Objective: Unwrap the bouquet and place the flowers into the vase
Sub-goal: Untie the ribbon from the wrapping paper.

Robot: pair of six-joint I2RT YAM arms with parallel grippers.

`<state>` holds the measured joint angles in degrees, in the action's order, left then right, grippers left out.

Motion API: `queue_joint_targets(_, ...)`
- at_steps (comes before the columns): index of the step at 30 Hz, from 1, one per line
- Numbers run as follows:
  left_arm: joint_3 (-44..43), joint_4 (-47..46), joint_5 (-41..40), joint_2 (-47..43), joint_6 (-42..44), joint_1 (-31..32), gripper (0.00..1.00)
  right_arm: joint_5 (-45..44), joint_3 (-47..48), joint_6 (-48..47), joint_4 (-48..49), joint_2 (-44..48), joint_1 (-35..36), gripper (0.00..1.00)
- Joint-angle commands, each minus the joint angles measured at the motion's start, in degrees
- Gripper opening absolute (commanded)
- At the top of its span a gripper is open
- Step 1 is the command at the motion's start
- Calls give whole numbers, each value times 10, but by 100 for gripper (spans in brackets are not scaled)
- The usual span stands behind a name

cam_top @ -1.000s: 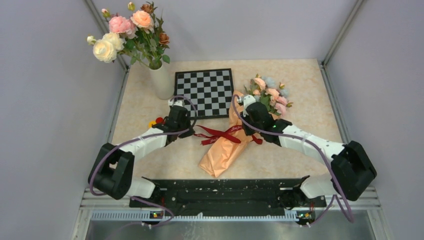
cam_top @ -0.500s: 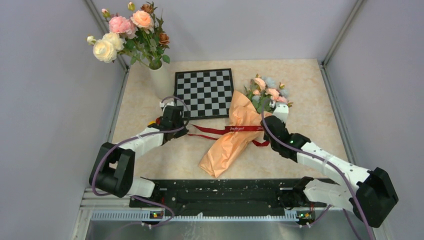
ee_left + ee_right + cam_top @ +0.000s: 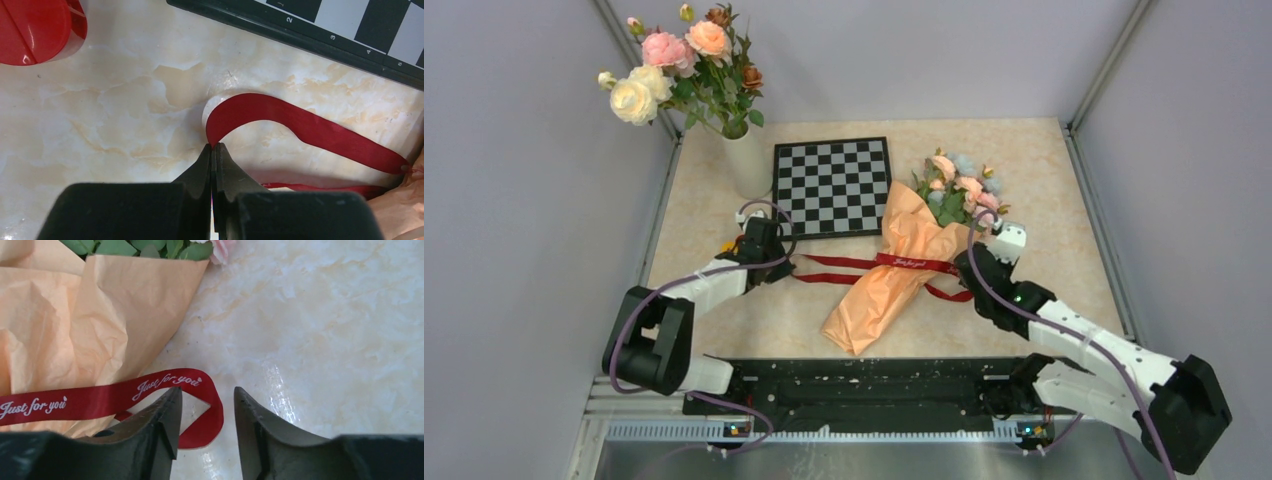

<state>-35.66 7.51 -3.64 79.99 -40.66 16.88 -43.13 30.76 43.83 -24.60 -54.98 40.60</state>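
The bouquet lies slantwise mid-table, a peach paper cone with its flowers at the far end. A dark red ribbon stretches across it, untied. My left gripper is shut on the ribbon's left end, pinched at the tips. My right gripper is open at the bouquet's right side. The ribbon's printed loop lies loose on the table under its left finger. The white vase stands at the far left, holding large roses.
A chessboard lies flat between the vase and the bouquet, its edge just beyond my left gripper. A small red piece and a yellow one sit by my left wrist. Frame walls border the table.
The ribbon's bow has been pulled out straight. My left gripper drew its end leftward. My right gripper moved right and nearer, then opened and let go of the other end.
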Motion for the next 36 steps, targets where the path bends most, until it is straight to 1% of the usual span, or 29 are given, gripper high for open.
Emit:
queue_joint_targets(1,-1,-11,10,-27,4,-4,5,-37,26,-63,15,56,-3,48)
queue_joint_targets(4,-9,3,9,-44,14,-4,19,-9,37,-128,51,82,-3,60)
queue_joint_targets(7,-17,17,5,-67,23,-4,34,82,53,-218,94,79,-6,66)
queue_joint_targets(9,-25,29,3,-81,34,-4,43,135,74,-265,99,58,-7,67)
queue_joint_targets(14,-49,59,7,-97,62,-4,58,243,141,-329,88,-29,-14,68)
queue_joint_targets(19,-59,72,14,-80,76,-4,64,342,181,-375,95,-117,-17,68)
queue_joint_targets(21,-60,73,16,-69,77,-4,64,377,189,-389,109,-141,-17,68)
queue_joint_targets(26,-57,62,15,-46,74,-4,66,426,224,-415,100,-205,-18,69)
queue_joint_targets(30,-62,61,18,-20,71,-4,66,451,240,-423,93,-243,-19,69)
queue_joint_targets(36,-61,49,20,6,63,-4,66,434,225,-435,108,-265,-18,68)
